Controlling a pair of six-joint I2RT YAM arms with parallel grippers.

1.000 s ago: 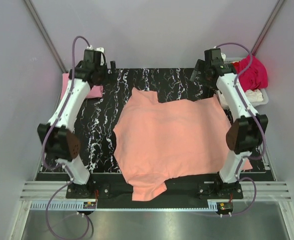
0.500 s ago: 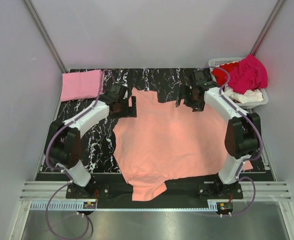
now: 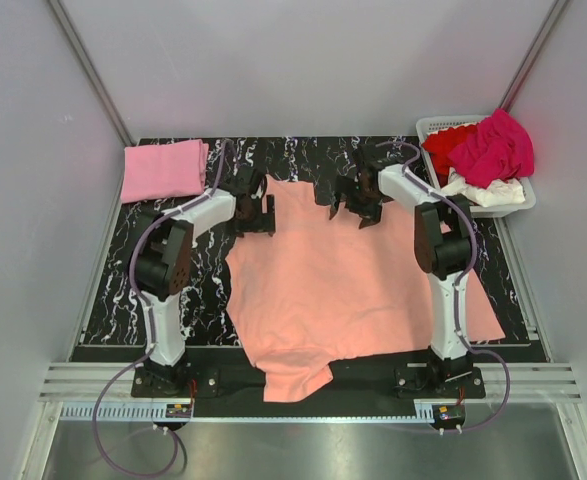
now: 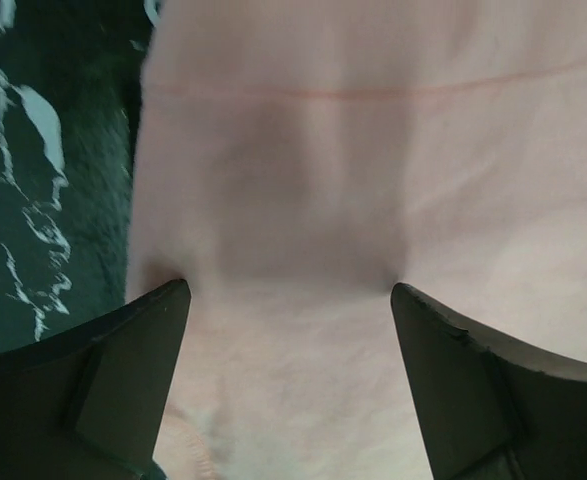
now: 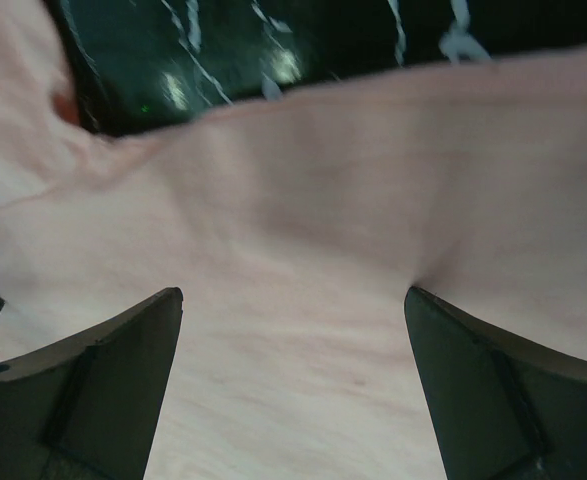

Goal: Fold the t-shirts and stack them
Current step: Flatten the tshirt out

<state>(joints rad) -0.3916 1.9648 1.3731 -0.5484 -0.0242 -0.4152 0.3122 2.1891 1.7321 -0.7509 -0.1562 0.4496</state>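
1. Top external: high, looking down over the whole black white-veined tabletop (image 3: 201,285).
2. Left wrist: close above the salmon-orange cotton t-shirt (image 4: 373,180), facing down.
3. Right wrist: equally close; same shirt, shared by all.

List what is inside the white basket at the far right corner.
The white basket holds a magenta shirt heaped on top, a red shirt beside it and a white shirt at its near side. Anything beneath them is covered.

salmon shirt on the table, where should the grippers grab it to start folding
Pinch its far edge from above, left gripper near the left corner and right gripper near the middle: the salmon shirt lies flat, that edge free on the table.
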